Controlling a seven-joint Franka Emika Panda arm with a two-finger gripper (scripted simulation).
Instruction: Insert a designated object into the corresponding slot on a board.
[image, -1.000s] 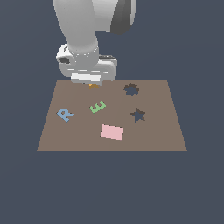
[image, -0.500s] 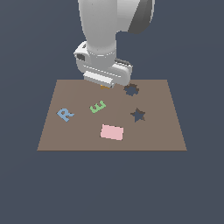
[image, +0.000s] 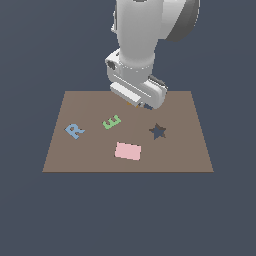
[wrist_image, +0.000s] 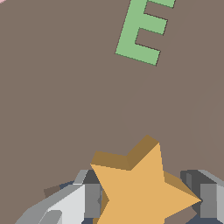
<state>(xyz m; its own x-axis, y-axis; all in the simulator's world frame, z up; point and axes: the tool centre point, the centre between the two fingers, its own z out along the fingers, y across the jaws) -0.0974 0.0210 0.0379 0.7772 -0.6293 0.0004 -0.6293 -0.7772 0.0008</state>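
Observation:
The orange star fills the near part of the wrist view, held between two grey fingers, with my gripper shut on it above the brown board. In the exterior view the gripper hangs over the board's far middle, and only a sliver of orange shows under it. The dark star-shaped slot lies nearer the camera, towards the exterior view's right of the gripper, and is uncovered.
A green E, a blue R and a pink rectangle lie on the board. The arm's bulk covers the board's far edge behind the gripper.
The arm has carried the star towards the exterior view's right, from over the board's far-left part to its far middle. The round cutout is now mostly hidden behind the arm.

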